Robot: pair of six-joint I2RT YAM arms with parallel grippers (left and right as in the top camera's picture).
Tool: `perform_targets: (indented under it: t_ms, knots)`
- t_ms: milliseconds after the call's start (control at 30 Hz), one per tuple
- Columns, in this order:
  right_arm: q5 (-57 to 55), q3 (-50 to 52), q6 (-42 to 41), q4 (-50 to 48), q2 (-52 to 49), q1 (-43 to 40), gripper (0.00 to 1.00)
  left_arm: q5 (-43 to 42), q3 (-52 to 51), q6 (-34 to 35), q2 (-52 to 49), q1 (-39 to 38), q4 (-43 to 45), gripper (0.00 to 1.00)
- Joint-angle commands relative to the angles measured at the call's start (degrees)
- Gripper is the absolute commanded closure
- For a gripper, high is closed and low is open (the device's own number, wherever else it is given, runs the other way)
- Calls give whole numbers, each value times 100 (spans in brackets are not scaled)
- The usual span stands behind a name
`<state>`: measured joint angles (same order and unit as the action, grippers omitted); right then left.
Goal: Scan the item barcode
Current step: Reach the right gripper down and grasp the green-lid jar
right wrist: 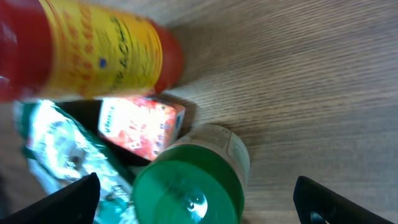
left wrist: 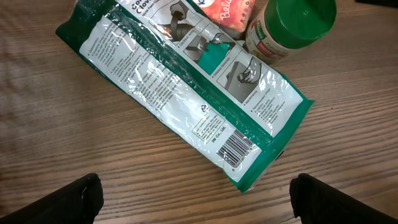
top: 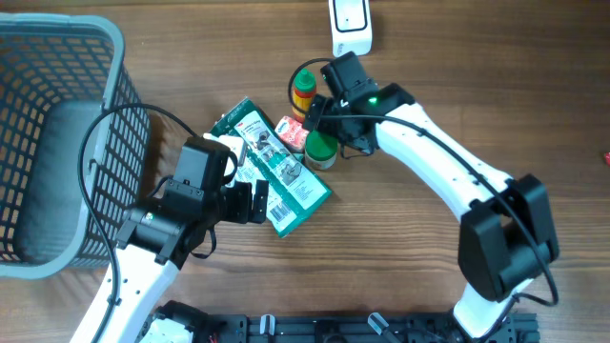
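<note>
as both arms are reaching over the surface [top: 477, 86], the left hand [top: 250, 202] is hovering just short of the green packet [left wrist: 186, 93], jaws spread wide and empty. the packet is lying flat mid-surface, its barcode [left wrist: 238, 149] facing up at the corner nearest that hand. the right hand [top: 316, 112], also wide and holding nothing, is hanging over a green-lidded jar [top: 320, 149], a red box [top: 290, 129] and a yellow bottle [top: 303, 90] crowding the packet's far end. what appears to be a white scanner [top: 351, 27] is sitting well apart at the top edge. pickup looks like the step in hand: the right hand is needing to close around the green-lidded jar, clear of its barcode, leaving the code uncovered and free to face the scanner.
</note>
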<state>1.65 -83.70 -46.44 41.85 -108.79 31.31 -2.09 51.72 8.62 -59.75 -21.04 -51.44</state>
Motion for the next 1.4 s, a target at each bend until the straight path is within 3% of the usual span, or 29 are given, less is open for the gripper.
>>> perform_targets:
  t_ms: [0,233,433,633,833,1067,1367]
  knots:
    - [-227,-7,800,-66,-304,201,0,-85,-20,-94,0,33,-4,0]
    - [-247,-7,1174,-105,-531,225,2,-85,-20,-94,0,33,-4,0]
    - [-341,-7,1351,-129,-588,225,27,-85,-20,-92,0,33,-4,0]
    - [-431,-7,1349,-129,-586,221,37,-87,-20,-92,0,33,-4,0]
    - [-693,-7,1683,103,-503,170,38,-87,-20,-92,0,33,-4,0]
    - [-1878,-7,1803,726,-131,-210,37,-87,-20,-94,0,33,-4,0]
    - [-1679,-7,1790,573,-52,-903,38,-85,-20,-94,0,33,-4,0]
